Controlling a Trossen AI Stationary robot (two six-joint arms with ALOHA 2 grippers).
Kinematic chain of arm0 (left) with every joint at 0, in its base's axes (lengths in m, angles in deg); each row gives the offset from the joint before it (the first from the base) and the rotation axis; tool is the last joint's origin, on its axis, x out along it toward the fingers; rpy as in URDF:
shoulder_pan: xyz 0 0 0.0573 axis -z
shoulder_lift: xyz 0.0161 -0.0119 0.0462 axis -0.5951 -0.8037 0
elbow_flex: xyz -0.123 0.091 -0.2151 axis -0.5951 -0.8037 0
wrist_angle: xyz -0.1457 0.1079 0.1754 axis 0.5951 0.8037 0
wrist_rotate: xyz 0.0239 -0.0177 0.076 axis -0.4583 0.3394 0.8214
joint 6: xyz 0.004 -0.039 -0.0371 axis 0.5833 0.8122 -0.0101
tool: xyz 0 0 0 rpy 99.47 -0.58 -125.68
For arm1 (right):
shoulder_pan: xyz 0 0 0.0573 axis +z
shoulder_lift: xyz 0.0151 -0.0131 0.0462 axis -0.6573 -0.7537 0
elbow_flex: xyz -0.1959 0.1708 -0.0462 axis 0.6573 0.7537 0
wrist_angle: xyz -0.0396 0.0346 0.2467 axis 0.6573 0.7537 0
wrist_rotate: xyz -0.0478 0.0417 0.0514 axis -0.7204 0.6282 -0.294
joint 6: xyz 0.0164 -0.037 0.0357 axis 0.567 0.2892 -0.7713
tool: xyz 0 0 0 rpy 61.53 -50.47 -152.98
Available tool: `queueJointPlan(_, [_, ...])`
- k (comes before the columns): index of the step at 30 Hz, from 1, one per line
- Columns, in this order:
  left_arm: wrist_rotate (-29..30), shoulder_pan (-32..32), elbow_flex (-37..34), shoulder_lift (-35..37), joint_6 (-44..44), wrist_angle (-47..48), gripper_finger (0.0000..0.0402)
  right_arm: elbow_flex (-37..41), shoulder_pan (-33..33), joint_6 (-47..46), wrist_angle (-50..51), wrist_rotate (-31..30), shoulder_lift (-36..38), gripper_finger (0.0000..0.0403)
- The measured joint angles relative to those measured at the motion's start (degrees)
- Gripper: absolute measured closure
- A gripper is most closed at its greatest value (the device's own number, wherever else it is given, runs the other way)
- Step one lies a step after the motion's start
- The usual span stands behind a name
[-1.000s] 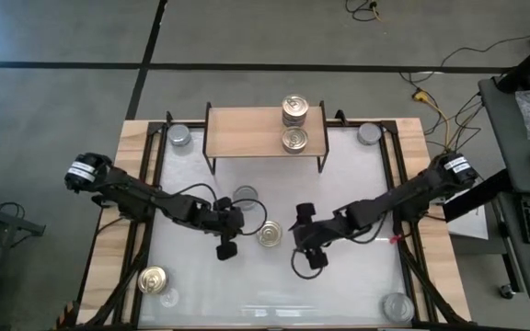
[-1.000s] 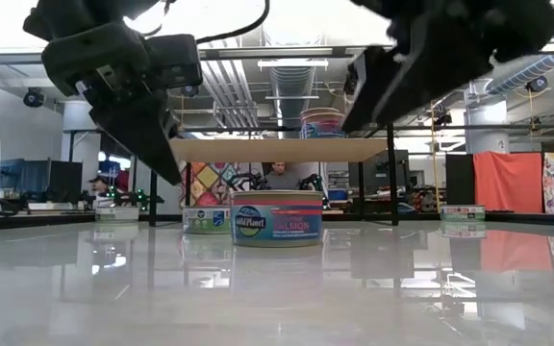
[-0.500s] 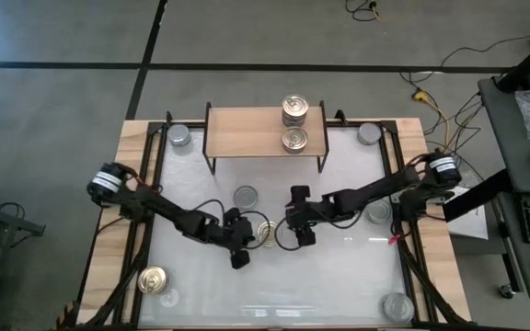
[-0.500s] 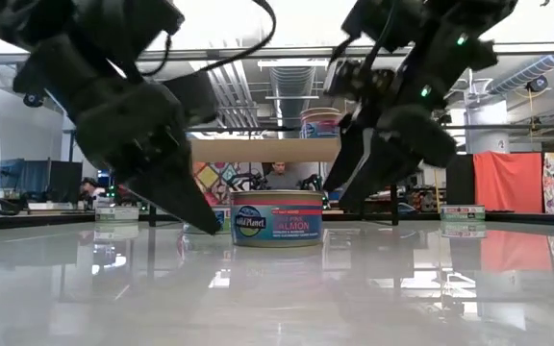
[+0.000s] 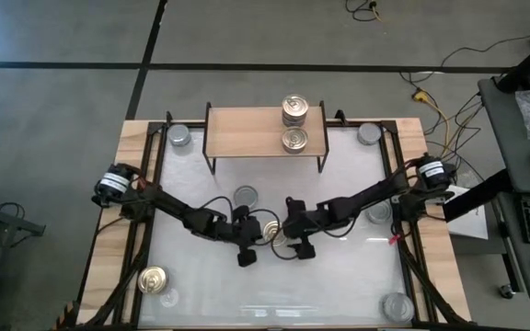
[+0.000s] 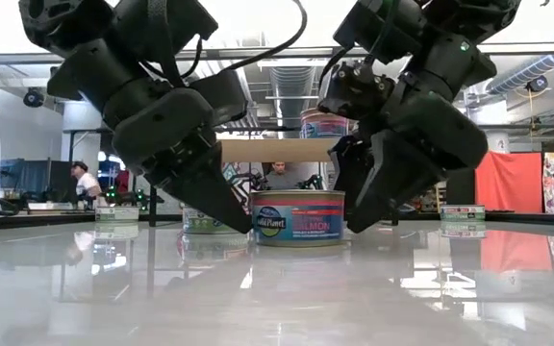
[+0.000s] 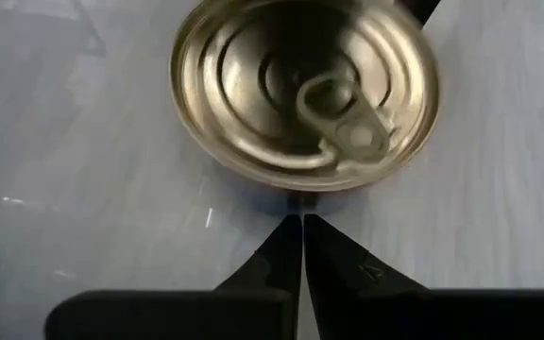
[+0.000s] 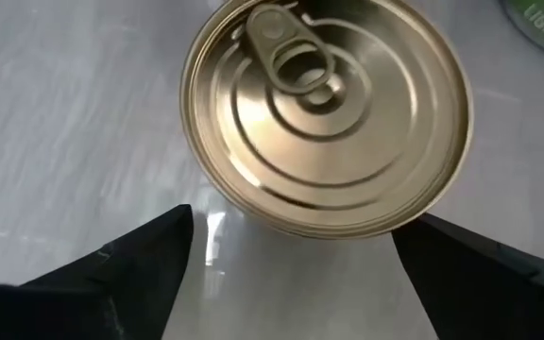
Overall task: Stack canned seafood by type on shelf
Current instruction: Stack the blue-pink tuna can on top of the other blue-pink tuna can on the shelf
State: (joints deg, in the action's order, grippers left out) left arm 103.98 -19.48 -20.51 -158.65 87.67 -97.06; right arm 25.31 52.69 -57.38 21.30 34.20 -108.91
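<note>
A gold-lidded can [image 5: 271,230] stands upright on the white tabletop between my two grippers. My left gripper [image 5: 258,235] is shut, and its tips [image 7: 302,222] are at the can's left side wall. My right gripper [image 8: 291,269] is open at the can's right. Its fingers [image 8: 121,269] stand wide apart, with the can [image 8: 327,113] just ahead of the gap. On the shelf [image 5: 247,133] two cans are stacked [image 5: 294,110], and a single gold-lidded can [image 5: 293,140] stands in front of them. My left gripper has its shut fingertips [image 6: 243,224] against the can's side wall [image 7: 296,196], low down on the can's left. The fingers slant down from the table's left. The can [image 6: 298,217] stands upright on the table.
Silver-lidded cans stand at the far left corner [image 5: 180,136], the far right corner [image 5: 368,133], near the middle [image 5: 245,196], partly under my right arm [image 5: 378,213] and at the near right [image 5: 397,305]. Another gold-lidded can [image 5: 154,279] stands near left.
Both grippers have come down and moved in on the middle can, the left from the table's left and the right from its right. The can has slid a little toward the table's right and stays upright.
</note>
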Motion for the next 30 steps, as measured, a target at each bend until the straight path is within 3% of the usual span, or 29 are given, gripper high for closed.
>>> queueJointPlan(4, [-0.56, 0.50, -0.17, 1.94, 1.92, 6.26, 0.0401, 0.05, 0.14, -0.12, 1.30, -0.02, 0.46, 0.0026])
queueJointPlan(7, [-0.48, 2.30, -2.45, 4.08, 4.12, 5.56, 0.0401, 2.33, 0.15, -2.40, 0.72, -0.25, 2.55, 0.0023])
queueJointPlan(14, [3.71, 6.67, -11.12, 3.97, 8.74, -11.55, 0.0401, 20.03, 0.23, -8.43, -30.05, -2.60, 6.06, 0.0023])
queueJointPlan(20, [4.67, 6.56, -12.32, 2.66, 9.09, -15.21, 0.0399, 23.64, 0.10, -8.21, -34.64, -1.95, 4.87, 0.0023])
queueJointPlan(26, [7.33, 5.90, -12.08, 2.30, 7.71, -14.79, 0.0352, 21.44, -0.62, -3.87, -35.92, -0.76, -0.52, 0.0023])
queueJointPlan(30, [8.27, 5.99, -12.19, 1.98, 9.68, -14.98, 0.0304, 22.48, -0.61, -3.13, -42.58, -0.92, -0.38, 0.0023])
